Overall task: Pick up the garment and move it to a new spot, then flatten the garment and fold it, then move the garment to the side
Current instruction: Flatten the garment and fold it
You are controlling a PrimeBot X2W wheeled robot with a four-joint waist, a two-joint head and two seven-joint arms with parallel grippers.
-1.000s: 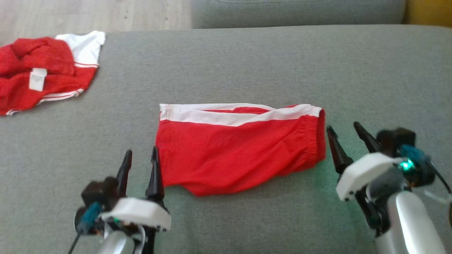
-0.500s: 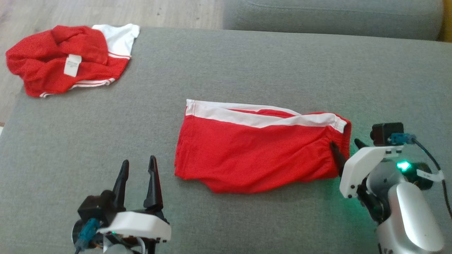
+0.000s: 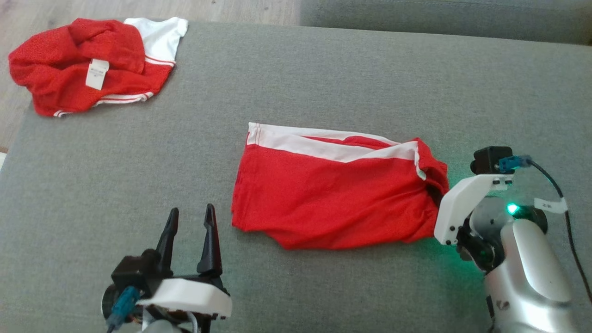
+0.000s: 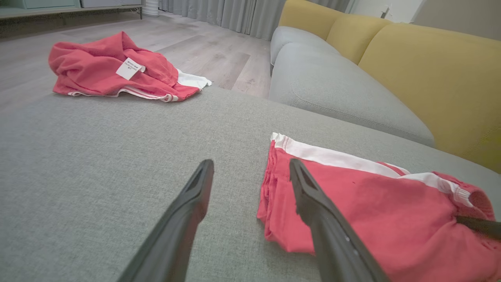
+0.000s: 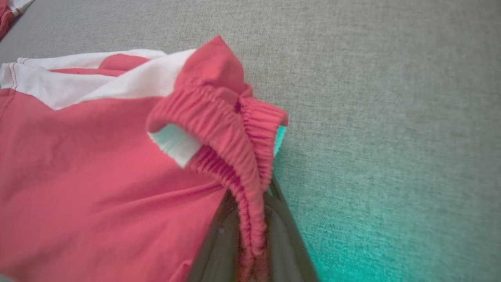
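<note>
On shorts (image 3: 333,203), right hand (image 5: 250,235) seemingly clamped.

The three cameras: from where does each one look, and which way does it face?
Head view: on the head, looking forward and down at the cushion, the shorts and the heap; left gripper open lower left, right gripper lower right.
Left wrist view: low over the cushion, looking along its open fingers past the shorts' edge toward the sofa.
Right wrist view: close above the waistband, its fingers shut on it.
Shared: head and left wrist views both show shorts, heap and right gripper.
</note>
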